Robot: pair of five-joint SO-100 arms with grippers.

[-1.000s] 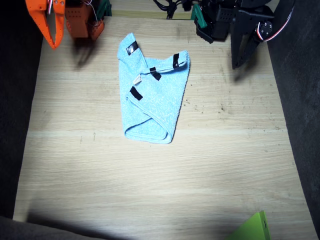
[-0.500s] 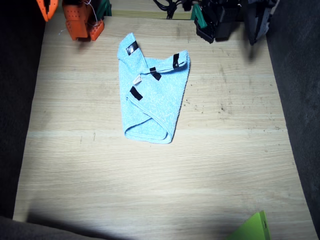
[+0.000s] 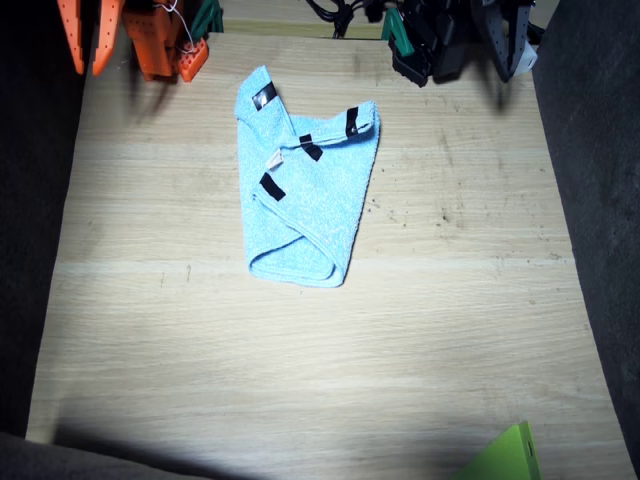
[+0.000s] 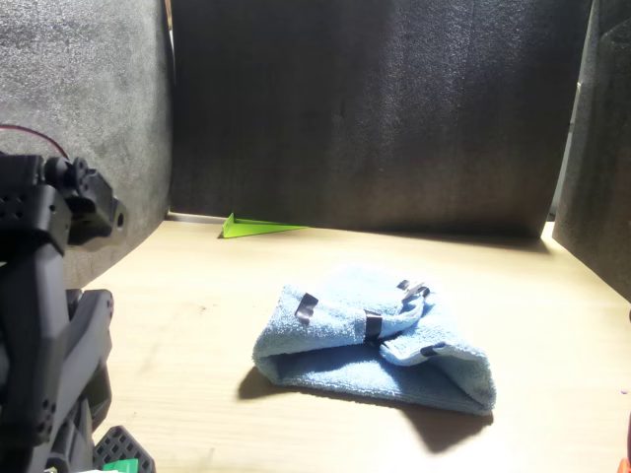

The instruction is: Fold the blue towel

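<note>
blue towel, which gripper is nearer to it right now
Neither clearly. The right gripper and the left gripper both hang at the table's far edge, either side of the blue towel, well apart from it.

Looks like a small lab test booth: a pale wood table (image 3: 300,380) is boxed in by dark grey foam-like walls (image 4: 375,108), and it's lit by one bright lamp.
</note>
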